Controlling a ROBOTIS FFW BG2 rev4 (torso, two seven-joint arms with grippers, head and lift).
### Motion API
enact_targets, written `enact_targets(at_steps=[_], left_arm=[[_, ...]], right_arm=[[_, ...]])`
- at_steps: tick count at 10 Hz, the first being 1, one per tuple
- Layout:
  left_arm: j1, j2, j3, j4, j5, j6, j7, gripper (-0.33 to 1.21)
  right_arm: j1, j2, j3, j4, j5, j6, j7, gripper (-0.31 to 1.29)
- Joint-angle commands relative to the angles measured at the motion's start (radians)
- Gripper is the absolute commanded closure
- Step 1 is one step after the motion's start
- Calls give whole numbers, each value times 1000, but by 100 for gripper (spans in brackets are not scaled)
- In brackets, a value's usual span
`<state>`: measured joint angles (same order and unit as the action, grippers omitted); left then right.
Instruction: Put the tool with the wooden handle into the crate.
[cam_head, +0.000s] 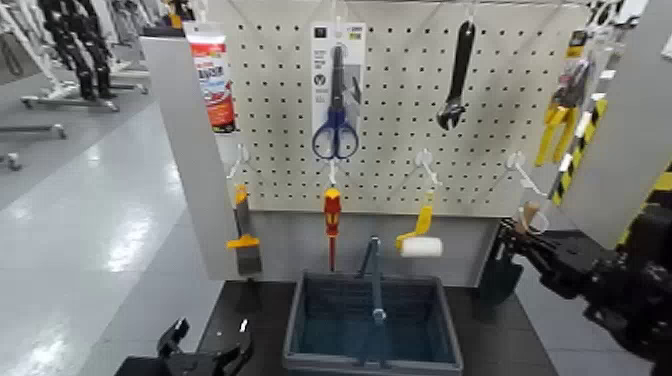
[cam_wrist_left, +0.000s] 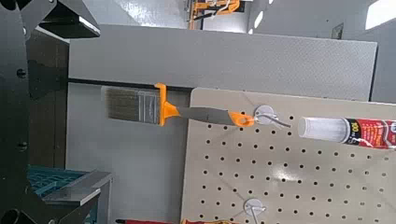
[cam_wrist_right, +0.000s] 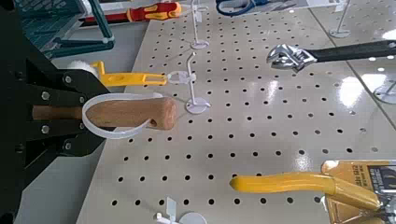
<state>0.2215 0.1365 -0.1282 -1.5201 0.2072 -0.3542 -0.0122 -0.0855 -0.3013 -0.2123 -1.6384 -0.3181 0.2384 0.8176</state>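
Observation:
The trowel is off its hook at the right end of the pegboard: its light-brown wooden handle (cam_head: 531, 214) is up and its dark blade (cam_head: 497, 272) points down. My right gripper (cam_head: 522, 240) is shut on that handle. In the right wrist view the handle (cam_wrist_right: 126, 113) lies between the black fingers (cam_wrist_right: 56, 93), with a white loop around it close to a white hook (cam_wrist_right: 193, 96). The blue-grey crate (cam_head: 300, 318) stands on the dark table below the board, left of the trowel, with its hoop handle up. My left gripper (cam_head: 205, 355) is open and empty at the front left, beside the crate.
On the pegboard (cam_head: 400, 150) hang a tube (cam_head: 213, 80), blue scissors (cam_head: 335, 125), a black wrench (cam_head: 458, 75), yellow pliers (cam_head: 555, 125), an orange-collared brush (cam_head: 243, 235), a red-and-yellow screwdriver (cam_head: 331, 215) and a paint roller (cam_head: 420, 243). The roller hangs just above the crate's back rim.

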Motion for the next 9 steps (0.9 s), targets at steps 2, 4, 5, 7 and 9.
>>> enact_targets(at_steps=[2, 4, 5, 7, 9], left_arm=[[-4, 0, -4, 1, 0, 3, 0, 11], [-5, 2, -4, 1, 0, 4, 0, 11], [-5, 2, -5, 1, 0, 4, 0, 11], [-7, 3, -7, 3, 1, 4, 0, 11], [-7, 3, -7, 3, 1, 4, 0, 11]], right_arm=[[39, 47, -10, -34, -76, -27, 0, 123], [59, 77, -12, -43, -118, -56, 0, 123], [62, 90, -10, -41, -141, -71, 0, 123], [70, 114, 11, -9, -187, -119, -9, 123], [73, 140, 44, 48, -231, -169, -26, 123]])
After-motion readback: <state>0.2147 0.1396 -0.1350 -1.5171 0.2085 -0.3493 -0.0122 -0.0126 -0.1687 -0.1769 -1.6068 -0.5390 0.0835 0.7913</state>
